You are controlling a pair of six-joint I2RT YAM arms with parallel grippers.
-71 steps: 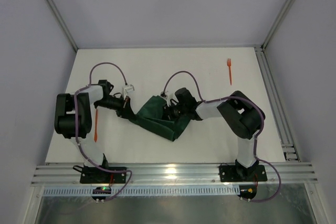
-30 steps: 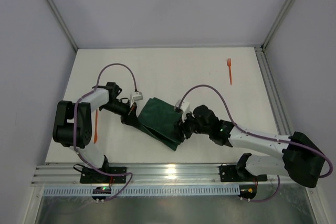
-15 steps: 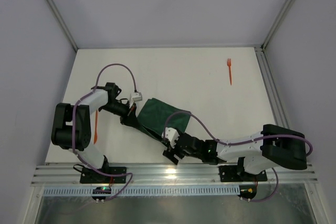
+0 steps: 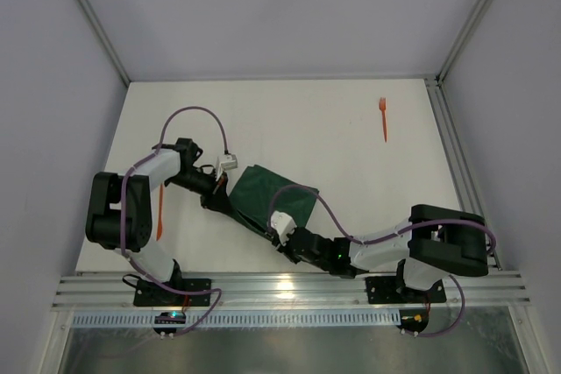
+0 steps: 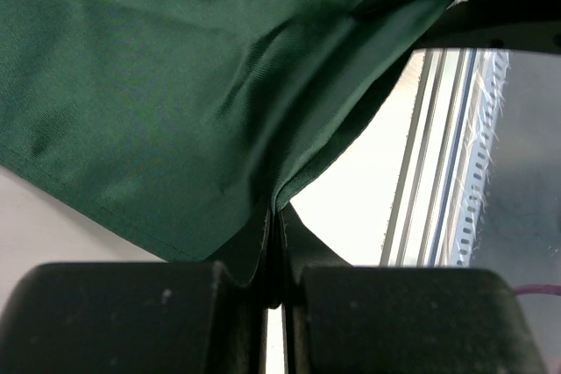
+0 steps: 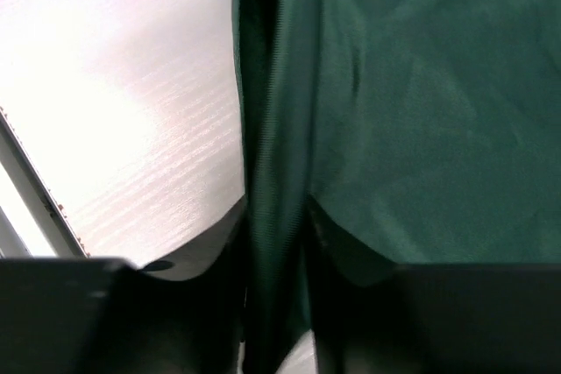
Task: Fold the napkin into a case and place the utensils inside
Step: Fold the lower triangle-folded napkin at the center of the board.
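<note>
The dark green napkin (image 4: 272, 197) lies spread as a broad, slanted rectangle at mid-table. My left gripper (image 4: 219, 201) is shut on its left corner; the left wrist view shows the cloth (image 5: 175, 85) pinched between the closed jaws of that gripper (image 5: 274, 216). My right gripper (image 4: 282, 238) sits at the napkin's near corner. In the right wrist view, a rolled edge of the cloth (image 6: 421, 111) fills the gap of this gripper (image 6: 276, 216), with both fingers touching it. An orange fork (image 4: 383, 118) lies far right. A second orange utensil (image 4: 160, 213) lies by the left arm.
An aluminium rail (image 4: 289, 286) runs along the table's near edge, and another rail (image 4: 456, 155) runs along the right side. Grey walls enclose the table at the left, back and right. The right arm stretches low along the near edge.
The right arm left the napkin's right side and swung to its near corner, where the jaws opened wide and are now closing onto the fold. The left gripper kept its hold.
</note>
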